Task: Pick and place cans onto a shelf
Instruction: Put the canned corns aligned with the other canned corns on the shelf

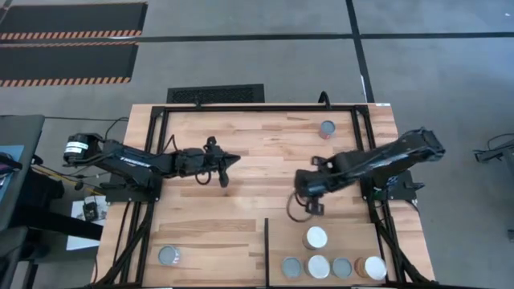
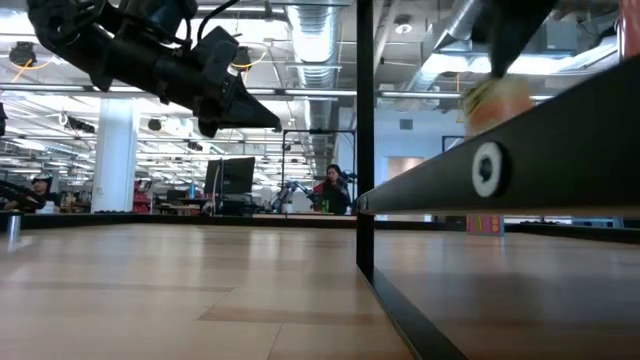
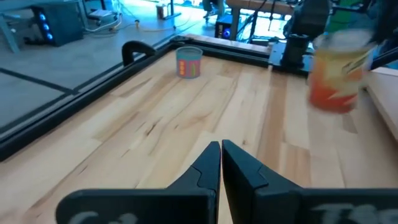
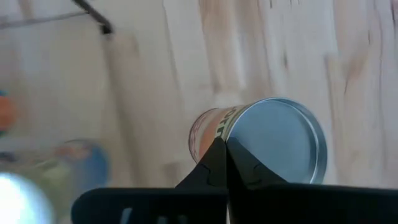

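Light-wood plank tabletop (image 1: 241, 160) w/ black metal frame (image 1: 265, 107) along edges. Shelf section (image 1: 337, 229) at near right corner, marked off by thin black divider bar (image 1: 266, 249). Five cans seen upright on shelf: four in a row along near edge (image 1: 333, 267), a white-topped one (image 1: 316, 238) just behind row. A grey-topped can (image 1: 169, 256) is set at near left corner of tabletop, outside the shelf. A red-sided can (image 1: 327, 129) is stood near far edge, right of centre, well apart from the rest.
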### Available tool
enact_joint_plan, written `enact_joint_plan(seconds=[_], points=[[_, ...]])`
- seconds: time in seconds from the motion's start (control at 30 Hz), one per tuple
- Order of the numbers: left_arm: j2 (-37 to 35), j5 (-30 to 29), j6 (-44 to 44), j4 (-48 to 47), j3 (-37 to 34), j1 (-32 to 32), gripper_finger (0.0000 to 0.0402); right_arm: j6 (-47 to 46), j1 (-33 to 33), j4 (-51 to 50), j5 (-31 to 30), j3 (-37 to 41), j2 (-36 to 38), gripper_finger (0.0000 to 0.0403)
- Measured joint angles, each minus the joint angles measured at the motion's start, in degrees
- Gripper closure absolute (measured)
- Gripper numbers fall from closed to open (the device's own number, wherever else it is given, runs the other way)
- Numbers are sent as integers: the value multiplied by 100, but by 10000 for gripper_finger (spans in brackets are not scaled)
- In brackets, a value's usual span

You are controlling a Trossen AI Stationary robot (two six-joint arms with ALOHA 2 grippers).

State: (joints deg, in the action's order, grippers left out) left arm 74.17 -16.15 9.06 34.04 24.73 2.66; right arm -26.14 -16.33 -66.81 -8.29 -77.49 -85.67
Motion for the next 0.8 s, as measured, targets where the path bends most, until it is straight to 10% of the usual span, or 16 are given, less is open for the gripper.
enact_joint_plan(seconds=[0.8], points=[[2, 21, 134, -44, 0, 150, 397, -5485, -3151, -1722, 280, -324, 406, 397]])
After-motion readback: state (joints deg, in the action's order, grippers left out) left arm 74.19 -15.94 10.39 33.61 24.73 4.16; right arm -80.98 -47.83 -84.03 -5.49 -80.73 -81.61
